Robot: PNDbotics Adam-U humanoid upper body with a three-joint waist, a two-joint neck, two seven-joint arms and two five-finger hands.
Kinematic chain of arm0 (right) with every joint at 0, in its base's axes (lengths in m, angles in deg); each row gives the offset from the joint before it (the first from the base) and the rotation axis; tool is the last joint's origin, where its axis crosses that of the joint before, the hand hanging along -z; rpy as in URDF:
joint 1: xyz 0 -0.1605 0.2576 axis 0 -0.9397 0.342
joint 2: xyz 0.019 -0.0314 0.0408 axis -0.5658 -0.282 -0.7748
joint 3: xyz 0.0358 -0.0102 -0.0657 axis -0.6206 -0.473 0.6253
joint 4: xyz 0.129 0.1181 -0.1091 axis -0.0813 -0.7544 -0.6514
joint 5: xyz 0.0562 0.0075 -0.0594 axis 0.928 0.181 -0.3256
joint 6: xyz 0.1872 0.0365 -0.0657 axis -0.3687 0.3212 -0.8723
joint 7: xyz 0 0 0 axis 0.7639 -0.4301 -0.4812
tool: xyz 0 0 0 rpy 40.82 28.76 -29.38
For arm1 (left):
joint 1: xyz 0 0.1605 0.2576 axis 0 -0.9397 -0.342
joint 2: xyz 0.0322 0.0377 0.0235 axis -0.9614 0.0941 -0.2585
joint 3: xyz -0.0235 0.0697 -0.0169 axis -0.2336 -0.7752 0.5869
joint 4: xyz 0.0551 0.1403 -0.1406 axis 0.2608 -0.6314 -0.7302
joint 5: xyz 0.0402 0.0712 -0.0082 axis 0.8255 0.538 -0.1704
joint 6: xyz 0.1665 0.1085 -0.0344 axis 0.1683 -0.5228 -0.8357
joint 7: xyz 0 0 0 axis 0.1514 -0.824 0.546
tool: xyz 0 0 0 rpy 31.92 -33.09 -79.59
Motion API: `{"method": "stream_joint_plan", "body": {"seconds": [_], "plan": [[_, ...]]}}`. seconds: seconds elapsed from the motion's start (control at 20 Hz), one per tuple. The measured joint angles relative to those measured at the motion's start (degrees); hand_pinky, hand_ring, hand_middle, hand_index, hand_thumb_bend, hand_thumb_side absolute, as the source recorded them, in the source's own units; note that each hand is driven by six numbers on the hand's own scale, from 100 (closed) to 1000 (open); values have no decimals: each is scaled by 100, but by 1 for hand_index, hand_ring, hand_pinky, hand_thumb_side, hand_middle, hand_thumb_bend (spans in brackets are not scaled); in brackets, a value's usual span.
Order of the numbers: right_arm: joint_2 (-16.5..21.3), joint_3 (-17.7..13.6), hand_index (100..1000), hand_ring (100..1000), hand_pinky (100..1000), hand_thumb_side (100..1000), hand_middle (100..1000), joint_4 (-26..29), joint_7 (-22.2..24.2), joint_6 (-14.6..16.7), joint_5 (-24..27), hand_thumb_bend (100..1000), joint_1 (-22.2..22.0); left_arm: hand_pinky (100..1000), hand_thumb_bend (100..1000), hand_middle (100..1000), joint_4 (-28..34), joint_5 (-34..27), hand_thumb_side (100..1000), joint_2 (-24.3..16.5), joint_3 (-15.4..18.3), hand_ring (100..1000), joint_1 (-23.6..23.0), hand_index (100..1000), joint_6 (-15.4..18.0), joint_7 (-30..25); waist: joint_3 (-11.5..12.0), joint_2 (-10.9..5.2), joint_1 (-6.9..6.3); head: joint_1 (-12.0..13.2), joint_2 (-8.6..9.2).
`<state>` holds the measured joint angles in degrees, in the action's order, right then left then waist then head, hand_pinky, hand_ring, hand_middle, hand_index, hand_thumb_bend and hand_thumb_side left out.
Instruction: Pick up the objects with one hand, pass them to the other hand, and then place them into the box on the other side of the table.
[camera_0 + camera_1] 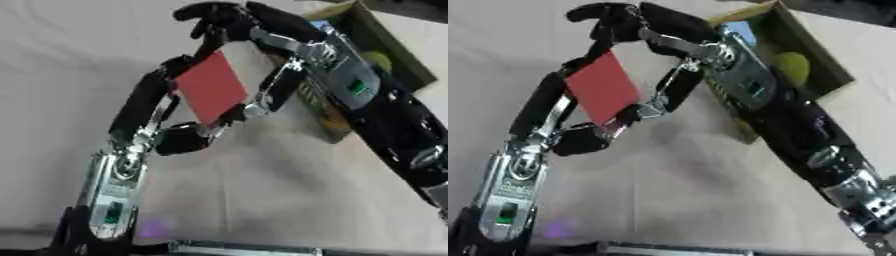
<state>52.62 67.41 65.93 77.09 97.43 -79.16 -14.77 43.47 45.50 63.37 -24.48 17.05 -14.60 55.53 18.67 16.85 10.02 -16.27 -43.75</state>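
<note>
A red cube is held up above the table between both hands. My left hand comes up from the lower left; its fingers run along the cube's left edge and its thumb curls under the lower corner. My right hand reaches in from the upper right, with fingers curled over the top corner and another finger pressing the right edge. Behind the right forearm stands an open cardboard box with a yellow-green ball inside.
A white cloth covers the table. A small purple spot lies near the front, beside my left forearm. A metal edge runs along the bottom of the view.
</note>
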Motion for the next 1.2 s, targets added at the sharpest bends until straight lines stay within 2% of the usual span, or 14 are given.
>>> {"method": "stream_joint_plan", "body": {"seconds": [0.2, 0.3, 0.35, 0.5, 0.7, 0.85, 0.95, 1.0, 1.05, 1.1, 1.15, 1.2], "plan": [[0, -47, 709, 972, 763, 284, 423, 40, 10, -10, 119, 100, 2, 744, 457, 757, -41, 110, 845, -2, 2, 689, 0, 860, -88, 107, -12, 0, 0, -10, 0], [0, -69, 709, 972, 763, 279, 422, 55, 23, -23, 182, 100, 1, 761, 643, 778, -57, 153, 954, -4, 2, 710, 0, 883, -115, 163, -20, 0, 0, -19, 0], [0, -71, 709, 972, 764, 277, 422, 75, 28, -28, 216, 100, 2, 764, 688, 780, -76, 179, 975, -4, 1, 713, 0, 884, -116, 175, -22, 0, 0, -25, 0], [0, -94, 711, 974, 765, 270, 422, 82, 40, -40, 277, 100, 2, 775, 739, 788, -108, 243, 994, -4, -1, 723, 0, 887, -79, 213, -22, 0, 0, -32, 0], [0, -107, 713, 977, 767, 261, 420, 77, 60, -60, 325, 100, -2, 789, 764, 799, -110, 288, 999, -4, 0, 735, 0, 892, -37, 267, -23, 0, 0, -42, 0], [0, -138, 723, 985, 777, 225, 420, 60, 72, -72, 353, 100, -21, 794, 703, 798, -112, 305, 966, -4, 0, 734, 0, 888, -18, 290, -24, 0, 0, -43, 1], [0, -161, 731, 987, 785, 182, 420, 23, 83, -83, 419, 100, -38, 796, 592, 785, -114, 308, 952, -4, 3, 730, -1, 862, -3, 306, -25, 8, 0, -43, 4], [1, -177, 733, 986, 788, 166, 419, 11, 97, -97, 482, 100, -47, 801, 567, 777, -117, 307, 947, -4, 11, 730, -5, 854, -6, 318, -25, 10, 0, -43, 4], [9, -185, 739, 985, 796, 243, 420, 10, 119, -119, 585, 100, -47, 804, 538, 770, -131, 306, 941, -4, 46, 731, -20, 847, -19, 340, -25, 10, -2, -47, 4], [22, -208, 743, 985, 800, 117, 418, 21, 155, -155, 720, 100, -47, 803, 507, 767, -152, 305, 942, -7, 97, 731, -44, 845, -41, 364, -25, 10, -2, -52, 4], [46, -225, 745, 982, 803, 100, 418, 56, 208, -208, 884, 100, -47, 801, 468, 766, -167, 300, 941, -10, 145, 730, -78, 845, -66, 389, -25, 10, -3, -56, 4], [100, -259, 744, 966, 805, 100, 418, 129, 274, -274, 1102, 100, -47, 797, 382, 764, -180, 283, 928, -23, 195, 727, -117, 846, -94, 418, -26, 9, -7, -70, 3]]}}
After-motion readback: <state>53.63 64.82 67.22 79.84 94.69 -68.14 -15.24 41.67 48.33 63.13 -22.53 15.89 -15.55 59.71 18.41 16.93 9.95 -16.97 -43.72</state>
